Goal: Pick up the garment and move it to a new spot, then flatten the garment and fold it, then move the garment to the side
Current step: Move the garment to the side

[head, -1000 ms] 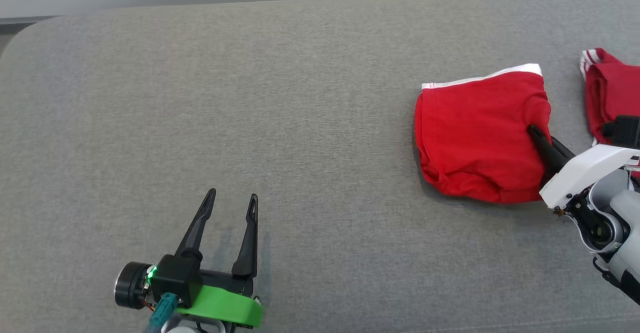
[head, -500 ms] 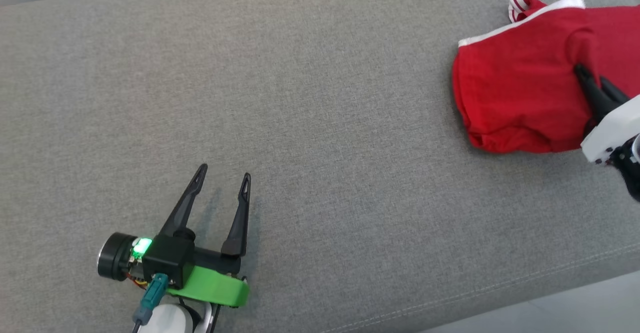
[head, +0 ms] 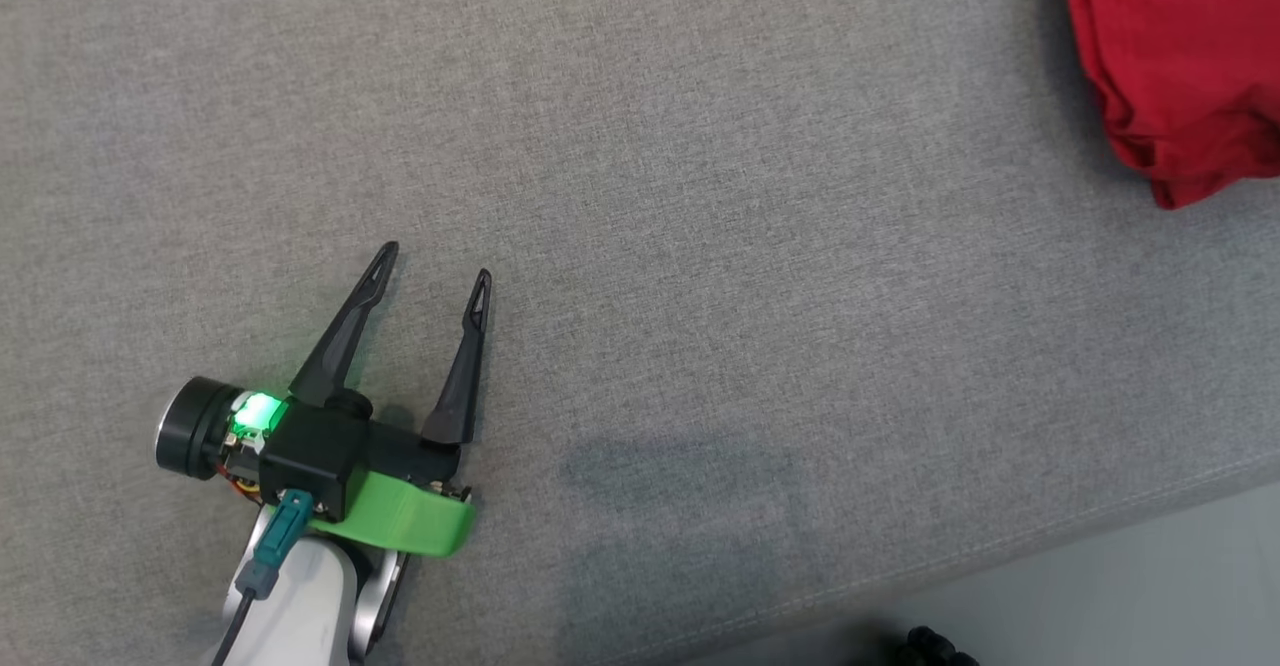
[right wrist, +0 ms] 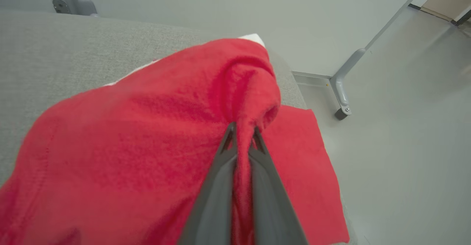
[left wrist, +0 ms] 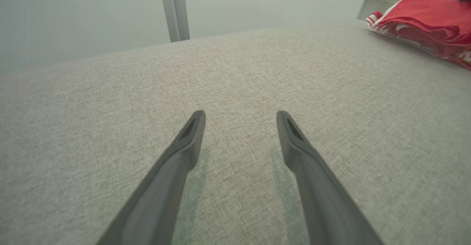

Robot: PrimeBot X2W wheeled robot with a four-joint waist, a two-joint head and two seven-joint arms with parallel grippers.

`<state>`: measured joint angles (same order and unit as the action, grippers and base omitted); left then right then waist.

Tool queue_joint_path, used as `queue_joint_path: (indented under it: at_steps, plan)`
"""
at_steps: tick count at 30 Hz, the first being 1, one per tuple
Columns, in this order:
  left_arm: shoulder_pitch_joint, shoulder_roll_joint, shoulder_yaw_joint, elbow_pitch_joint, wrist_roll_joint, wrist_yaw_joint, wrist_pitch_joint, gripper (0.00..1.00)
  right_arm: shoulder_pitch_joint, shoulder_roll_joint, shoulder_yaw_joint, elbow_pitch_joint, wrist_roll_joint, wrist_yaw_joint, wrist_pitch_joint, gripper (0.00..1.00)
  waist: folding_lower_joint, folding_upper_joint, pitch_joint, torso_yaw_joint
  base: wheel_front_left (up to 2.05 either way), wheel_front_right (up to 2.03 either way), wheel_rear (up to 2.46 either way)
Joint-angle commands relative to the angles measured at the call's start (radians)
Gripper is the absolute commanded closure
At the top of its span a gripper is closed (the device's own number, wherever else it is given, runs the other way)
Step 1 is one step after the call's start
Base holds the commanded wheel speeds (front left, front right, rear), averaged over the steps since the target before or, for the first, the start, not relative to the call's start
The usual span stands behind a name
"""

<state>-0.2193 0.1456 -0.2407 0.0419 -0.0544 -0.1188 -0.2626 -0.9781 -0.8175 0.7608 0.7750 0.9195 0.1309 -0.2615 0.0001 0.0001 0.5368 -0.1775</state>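
My right gripper (right wrist: 243,127) has its fingers clenched on a raised fold of the red garment (right wrist: 147,127), which lies at the grey desk's (head: 700,246) right end; a flat red layer (right wrist: 301,156) beneath may be a separate piece; my left gripper (head: 436,260) hovers released, well apart from the garment.

A: work surface?
B: grey woven-fabric tabletop (head: 700,196), looks padded. Stitched seam (head: 1180,476) runs along the near edge, and there's a darker patch (head: 680,466) on the weave close to it.
A: around it?
B: pale grey floor (head: 1120,596) below that edge. Small black object (head: 930,643) cut off at the frame bottom, can't ID. Plain pale wall (left wrist: 73,17) behind, with a vertical grey post (left wrist: 174,9) against it. Off the far end, a slanted grey metal leg (right wrist: 340,90) with its foot on the floor.
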Motion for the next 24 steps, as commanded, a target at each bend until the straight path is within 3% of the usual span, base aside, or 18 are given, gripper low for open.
queue_joint_path:
  at_steps: [1, 6, 7, 8, 9, 17, 24]
  plan:
    - [-0.021, 0.009, 0.0, -0.003, 0.006, -0.002, -0.003, 0.0, -0.017, -0.01, -0.015, 0.012, -0.014, -0.001, -0.004, 1.0, -0.0001, -0.0001, 0.044, 0.0, 0.0, 0.0, 0.0]
    - [-0.031, 0.012, -0.007, 0.003, 0.002, -0.004, -0.003, 0.0, -0.018, -0.016, -0.099, 0.041, -0.075, -0.001, -0.004, 1.0, -0.0001, -0.0001, 0.056, 0.006, 0.0, 0.0, 0.0]
    - [-0.033, 0.012, -0.009, 0.005, 0.001, -0.003, -0.001, 0.0, -0.013, -0.011, -0.113, 0.052, -0.084, -0.001, -0.004, 0.9, -0.0001, -0.0001, 0.056, 0.007, 0.0, 0.0, 0.0]
    - [-0.036, 0.012, -0.01, 0.008, -0.001, -0.004, -0.001, 0.0, -0.009, -0.005, -0.128, 0.063, -0.095, -0.001, -0.004, 0.57, -0.0001, -0.0001, 0.055, 0.009, 0.0, 0.0, 0.0]
    - [-0.039, 0.012, -0.012, 0.01, -0.002, -0.004, -0.001, 0.0, -0.008, -0.002, -0.141, 0.074, -0.11, -0.001, -0.004, 0.0, -0.0001, -0.0001, 0.054, 0.011, 0.0, 0.0, 0.0]
    - [-0.032, -0.009, -0.019, 0.021, -0.011, -0.004, -0.001, 0.0, -0.014, 0.058, -0.307, 0.169, -0.3, -0.001, -0.004, 0.0, -0.0001, -0.0001, -0.002, 0.039, 0.0, 0.0, 0.0]
    - [0.023, -0.052, -0.002, 0.043, -0.051, 0.014, -0.001, 0.0, 0.109, 0.209, -0.462, 0.01, -0.44, -0.001, -0.003, 0.0, -0.0001, -0.0001, -0.114, 0.082, 0.0, 0.0, 0.0]
